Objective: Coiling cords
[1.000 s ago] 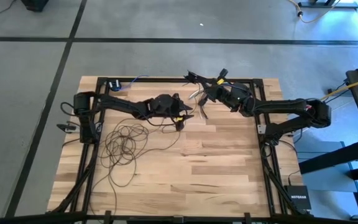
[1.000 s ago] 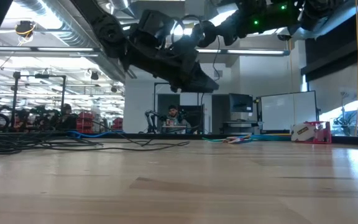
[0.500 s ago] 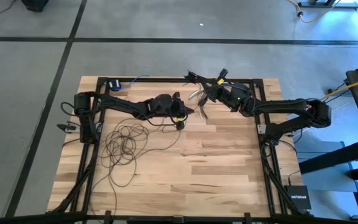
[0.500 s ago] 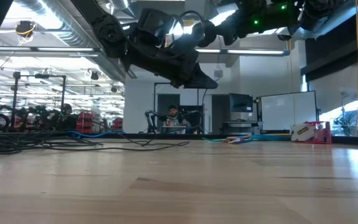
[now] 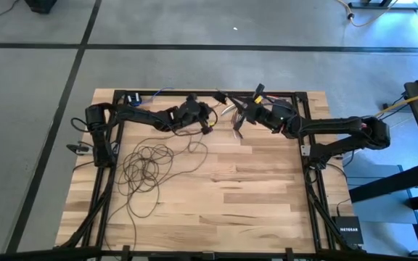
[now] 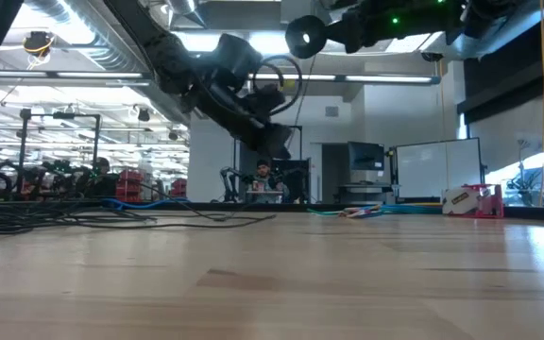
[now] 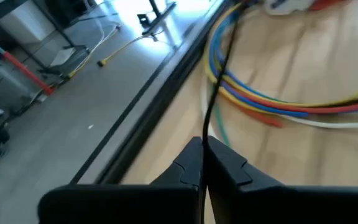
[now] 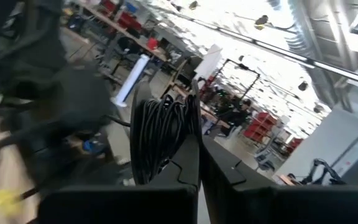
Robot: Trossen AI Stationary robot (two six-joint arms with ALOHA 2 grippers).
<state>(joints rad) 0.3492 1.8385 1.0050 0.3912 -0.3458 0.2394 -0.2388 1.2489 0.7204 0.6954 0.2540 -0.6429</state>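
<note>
The right tool (image 5: 239, 116) hangs above the far edge of the worktop (image 5: 267, 203), fingers pressed shut on the thin rim of a black spool, cord (image 8: 163, 134) already wound between its discs in its wrist view; so part of the coiling looks done. The left tool (image 5: 207, 123) sits just beside that spool, on the side of the loose heap, its fingers (image 7: 225, 168) pinched narrow on a single dark strand of the cord that runs up past a short bundle of multicoloured wires (image 7: 272, 102) lying on the wood; I take it to be holding the next length ready to lay onto the spool.

Plenty is left, though; a large slack tangle of the cord (image 5: 147, 170) sprawls on the worktop well away from the spool, toward the near left, loop over loop, with a long tail trailing to the near edge; a strand leads from it up toward the left tool. I cannot pick out the cord's end piece. By my reckoning the job is under half done; most of the wire is yet to be gathered.
</note>
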